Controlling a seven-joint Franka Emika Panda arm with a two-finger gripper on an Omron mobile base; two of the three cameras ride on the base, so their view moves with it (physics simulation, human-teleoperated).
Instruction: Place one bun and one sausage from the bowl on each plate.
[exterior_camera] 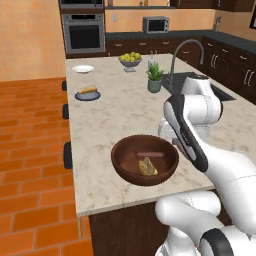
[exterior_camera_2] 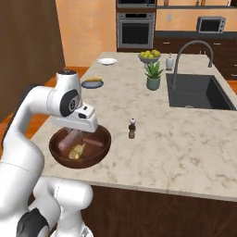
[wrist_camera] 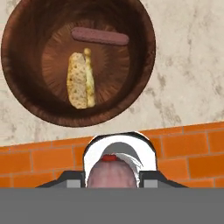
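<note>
The brown bowl [exterior_camera: 120,159] [exterior_camera_2: 102,150] [wrist_camera: 144,57] sits near the counter's front edge. Inside it lie one sausage [exterior_camera: 150,153] [wrist_camera: 99,36] and one bun [exterior_camera: 147,167] [wrist_camera: 80,80]. My gripper [exterior_camera_2: 73,136] [wrist_camera: 111,177] hangs high up, on my side of the bowl, shut on a second sausage [exterior_camera_2: 71,137] [wrist_camera: 110,172], which points down and shows end-on in the hand view. Farther back, the dark blue-grey plate [exterior_camera: 80,96] [exterior_camera_2: 85,84] carries a bun [exterior_camera: 88,90] [exterior_camera_2: 94,79]. Beyond it, the white plate [exterior_camera: 82,69] [exterior_camera_2: 107,61] holds nothing.
A small pepper shaker [exterior_camera_2: 132,128] stands to the right of the bowl. A potted plant [exterior_camera: 155,77] [exterior_camera_2: 153,75], a grey fruit bowl [exterior_camera: 130,61] [exterior_camera_2: 149,57] and the sink [exterior_camera_2: 194,92] with its faucet [exterior_camera: 187,50] lie toward the back right. Orange tiled floor [exterior_camera: 30,150] borders the counter's left.
</note>
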